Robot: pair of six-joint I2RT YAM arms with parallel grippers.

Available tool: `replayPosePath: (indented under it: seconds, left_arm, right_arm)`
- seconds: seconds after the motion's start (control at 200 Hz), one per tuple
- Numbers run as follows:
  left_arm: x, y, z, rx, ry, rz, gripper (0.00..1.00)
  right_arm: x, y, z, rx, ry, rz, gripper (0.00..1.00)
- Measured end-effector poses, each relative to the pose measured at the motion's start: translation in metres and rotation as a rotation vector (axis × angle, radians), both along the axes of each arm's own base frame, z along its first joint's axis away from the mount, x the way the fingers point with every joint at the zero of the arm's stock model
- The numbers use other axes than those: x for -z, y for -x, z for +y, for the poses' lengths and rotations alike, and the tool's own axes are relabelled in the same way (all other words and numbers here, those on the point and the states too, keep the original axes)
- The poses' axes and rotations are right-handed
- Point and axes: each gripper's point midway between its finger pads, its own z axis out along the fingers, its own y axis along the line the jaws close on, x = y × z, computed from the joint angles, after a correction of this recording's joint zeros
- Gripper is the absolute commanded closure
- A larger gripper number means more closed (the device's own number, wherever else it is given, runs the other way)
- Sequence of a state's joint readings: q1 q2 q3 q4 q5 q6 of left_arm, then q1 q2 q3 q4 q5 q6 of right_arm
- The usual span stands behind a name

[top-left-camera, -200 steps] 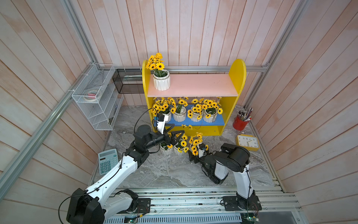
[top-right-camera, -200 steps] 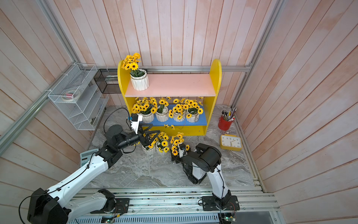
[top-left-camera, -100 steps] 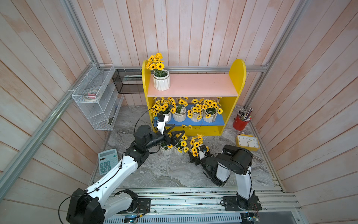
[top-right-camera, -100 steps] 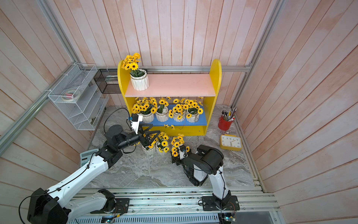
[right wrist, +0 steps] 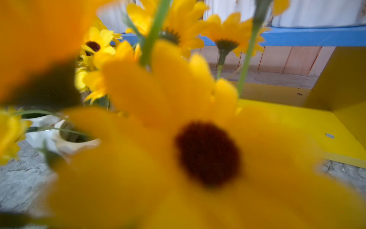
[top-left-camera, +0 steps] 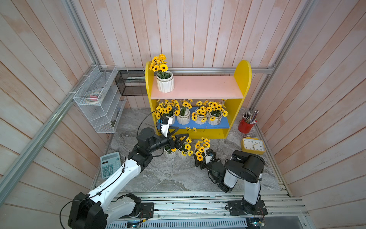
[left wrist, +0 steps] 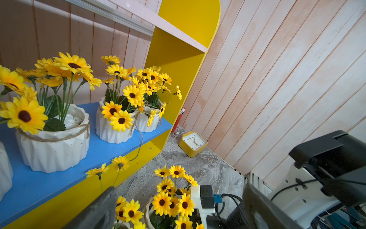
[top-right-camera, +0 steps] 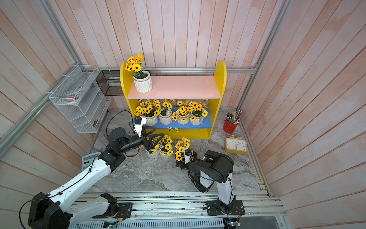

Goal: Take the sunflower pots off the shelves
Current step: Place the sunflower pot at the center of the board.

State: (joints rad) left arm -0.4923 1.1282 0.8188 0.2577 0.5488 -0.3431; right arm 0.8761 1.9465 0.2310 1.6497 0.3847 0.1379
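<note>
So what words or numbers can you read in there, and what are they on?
"4 5 6 7 8": hour numbers along the far edge of the yellow clock, upside down to the camera; other numerals less clear.
Keys of the calculator: too small to read.
No other writing shows.

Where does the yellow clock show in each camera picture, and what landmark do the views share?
In a top view: clock on the marble at the right, in front of the red cup.
In a top view: clock, again in front of the red cup.
Left wrist: clock on the marble beyond the shelf's yellow end panel.
Right wrist: not in it.
Shared landmark: the blue board, in all four.
</note>
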Motion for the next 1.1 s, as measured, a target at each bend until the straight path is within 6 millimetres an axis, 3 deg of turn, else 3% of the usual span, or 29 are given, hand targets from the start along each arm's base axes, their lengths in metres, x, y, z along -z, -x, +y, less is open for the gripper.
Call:
replayPosePath:
  seconds: [0.175,0.465,0.62,0.815,1.1]
  left_arm:
    - [0.000,0.002,-0.002,0.011,0.000,0.000,0.00]
    - [0.000,0.006,-0.006,0.031,0.000,0.002,0.00]
    - [0.002,0.010,-0.010,0.046,-0.008,0.003,0.00]
    - [0.001,0.015,-0.011,0.053,-0.016,-0.006,0.00]
    - [-0.013,0.019,-0.004,0.029,-0.012,-0.061,0.00]
  right_arm:
    - [0.002,0.016,-0.010,-0.007,-0.014,0.034,0.02]
    - [-0.015,0.030,-0.007,-0.031,-0.105,0.041,0.02]
    - [-0.028,0.038,-0.015,-0.025,-0.217,0.078,0.02]
    - [-0.031,0.046,-0.022,-0.017,-0.306,0.158,0.21]
    - [-0.022,0.056,-0.006,-0.071,-0.324,0.338,0.28]
